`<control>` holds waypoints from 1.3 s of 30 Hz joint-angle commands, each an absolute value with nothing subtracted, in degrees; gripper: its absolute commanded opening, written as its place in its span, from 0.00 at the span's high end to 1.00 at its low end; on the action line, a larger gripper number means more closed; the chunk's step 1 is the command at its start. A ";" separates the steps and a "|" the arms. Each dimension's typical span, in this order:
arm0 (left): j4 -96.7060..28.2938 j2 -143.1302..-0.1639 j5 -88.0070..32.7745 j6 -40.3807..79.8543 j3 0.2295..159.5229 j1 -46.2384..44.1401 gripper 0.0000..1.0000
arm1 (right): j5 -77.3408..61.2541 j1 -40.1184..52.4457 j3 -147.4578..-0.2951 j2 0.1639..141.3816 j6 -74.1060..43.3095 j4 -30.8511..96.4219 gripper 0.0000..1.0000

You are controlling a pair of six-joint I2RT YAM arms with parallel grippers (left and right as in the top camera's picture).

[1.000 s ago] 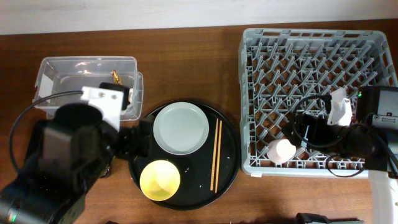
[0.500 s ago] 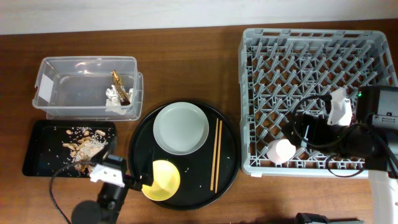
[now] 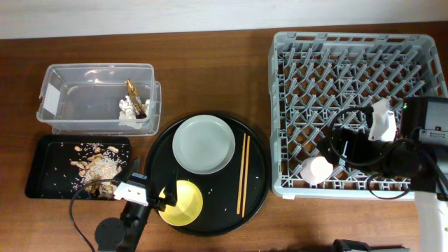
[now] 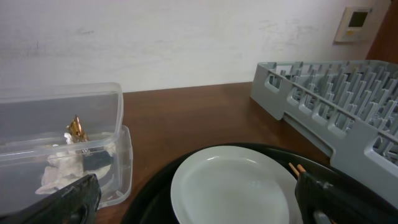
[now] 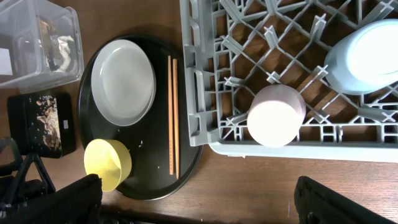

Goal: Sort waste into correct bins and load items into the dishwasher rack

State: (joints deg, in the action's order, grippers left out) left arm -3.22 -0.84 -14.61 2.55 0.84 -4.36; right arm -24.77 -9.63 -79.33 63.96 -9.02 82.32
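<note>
The grey plate (image 3: 204, 144) and the wooden chopsticks (image 3: 243, 175) lie on the round black tray (image 3: 255, 189), with the yellow bowl (image 3: 185, 204) at its front. My left gripper (image 3: 150, 183) is open and well above the table by the bowl's left rim, facing the plate (image 4: 233, 186). The bowl does not show in the left wrist view. My right gripper (image 3: 348, 148) is open and empty, high over the grey dishwasher rack (image 3: 336, 63). The pink cup (image 3: 315, 169) and the light-blue cup (image 5: 367, 56) stand in the rack. Tissue (image 3: 127, 108) and the wrapper (image 3: 133, 94) are in the clear tub (image 3: 70, 105).
The shallow black tray (image 3: 42, 168) holds beige food scraps (image 3: 94, 164) just left of my left arm. The clear tub stands behind it. The rack's left wall (image 5: 193, 74) is close to the round tray's right edge. Cables lie over the rack's right side.
My left arm has dropped from over the clear tub to the front of the round tray beside the yellow bowl. The right arm has not moved.
</note>
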 commanded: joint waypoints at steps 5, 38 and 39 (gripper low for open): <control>-3.33 -0.58 -15.27 1.67 0.54 -3.95 0.01 | -24.84 -9.28 -79.72 63.77 -9.04 82.32 0.02; -3.33 -0.58 -15.27 1.67 0.54 -3.95 0.01 | -34.85 6.17 -79.72 64.47 -4.75 70.98 0.00; -3.33 -0.58 -15.27 1.65 0.54 -3.95 0.01 | -27.92 14.41 -79.72 65.30 -6.92 69.41 0.01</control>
State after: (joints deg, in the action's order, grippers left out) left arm -3.22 -0.84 -14.59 2.55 0.84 -4.36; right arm -34.61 -0.64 -79.33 64.16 -6.26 72.07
